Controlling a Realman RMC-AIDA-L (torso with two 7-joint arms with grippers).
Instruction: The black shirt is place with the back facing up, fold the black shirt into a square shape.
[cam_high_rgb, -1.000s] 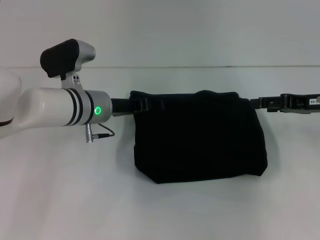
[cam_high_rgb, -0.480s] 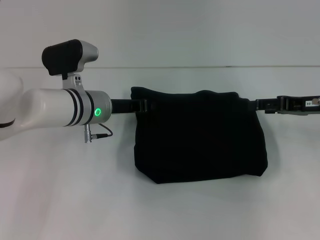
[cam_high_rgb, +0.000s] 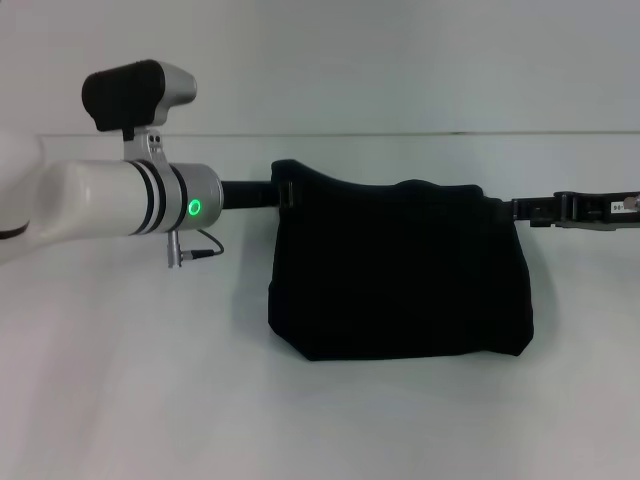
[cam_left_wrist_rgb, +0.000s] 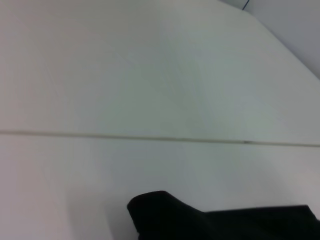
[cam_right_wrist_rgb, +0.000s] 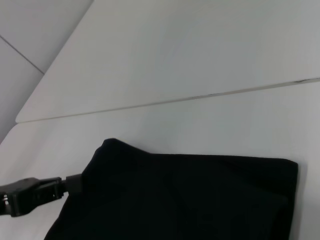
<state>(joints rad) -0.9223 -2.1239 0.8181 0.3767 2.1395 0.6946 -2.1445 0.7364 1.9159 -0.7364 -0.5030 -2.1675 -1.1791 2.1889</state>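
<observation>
The black shirt (cam_high_rgb: 400, 275) lies folded into a rough rectangle at the middle of the white table. My left gripper (cam_high_rgb: 287, 192) reaches in from the left and is shut on the shirt's far left corner, which stands raised above the rest of the far edge. Reaching in from the right, my right gripper (cam_high_rgb: 503, 207) is closed on the far right corner, which sits lower. In the right wrist view the shirt (cam_right_wrist_rgb: 190, 200) fills the lower part, with the left gripper (cam_right_wrist_rgb: 70, 184) at its raised corner. The left wrist view shows only the shirt's far edge (cam_left_wrist_rgb: 210, 222).
The white table (cam_high_rgb: 120, 380) extends on all sides of the shirt. Its top goes on beyond a thin seam. The left arm's white forearm and wrist camera (cam_high_rgb: 130, 195) hang over the table's left side.
My left gripper has risen and shifted slightly right, pulling the shirt's far left corner up with it. The right gripper has barely moved.
</observation>
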